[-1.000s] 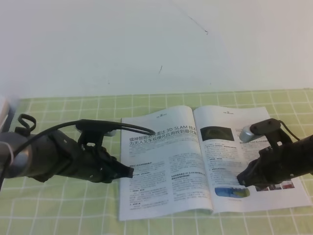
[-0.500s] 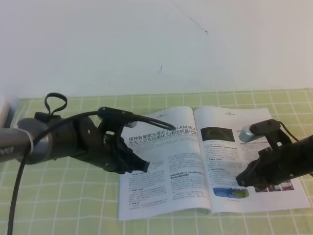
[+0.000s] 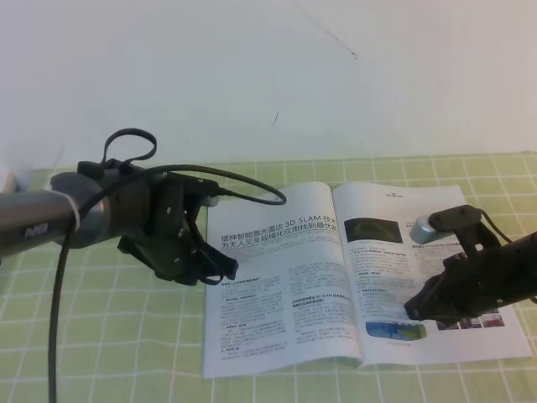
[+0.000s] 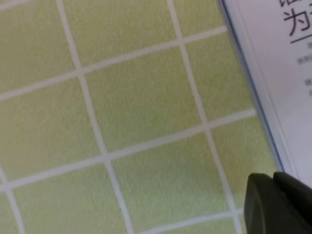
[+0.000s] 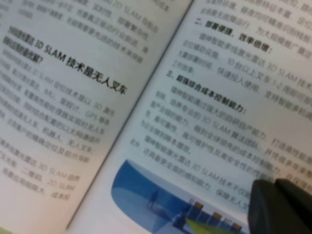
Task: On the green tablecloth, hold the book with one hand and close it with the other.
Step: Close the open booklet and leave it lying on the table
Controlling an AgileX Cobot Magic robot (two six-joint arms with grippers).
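The book [image 3: 361, 281] lies open and flat on the green tablecloth [image 3: 126, 336], a bit right of the middle of the table in the high view. Both pages face up, covered in Chinese text, with a big black headline across the top of the left page and a few small photos on the right one.

The left gripper [image 3: 225, 270] is at the left edge of the book, with its tip over the margin of the left page just under the headline. Its grey arm comes in from the left with a black cable [image 3: 243, 180] looping above it. From its wrist camera you mostly see cloth squares, the blue-edged border of the page running down the right side, and a black fingertip [image 4: 278, 204] in the bottom corner (the fingers look pressed together there, no gap I can make out).

The right gripper [image 3: 413, 310] is down on the right page, next to the blue photo [image 5: 161, 200] near the bottom of that page. A small silver cylinder [image 3: 424, 229] sits up on the arm. Its wrist view is blurry close-up text plus the book's centre fold; its black fingers [image 5: 280, 207] show as one dark block, so they also look closed, with nothing gripped that I can see.
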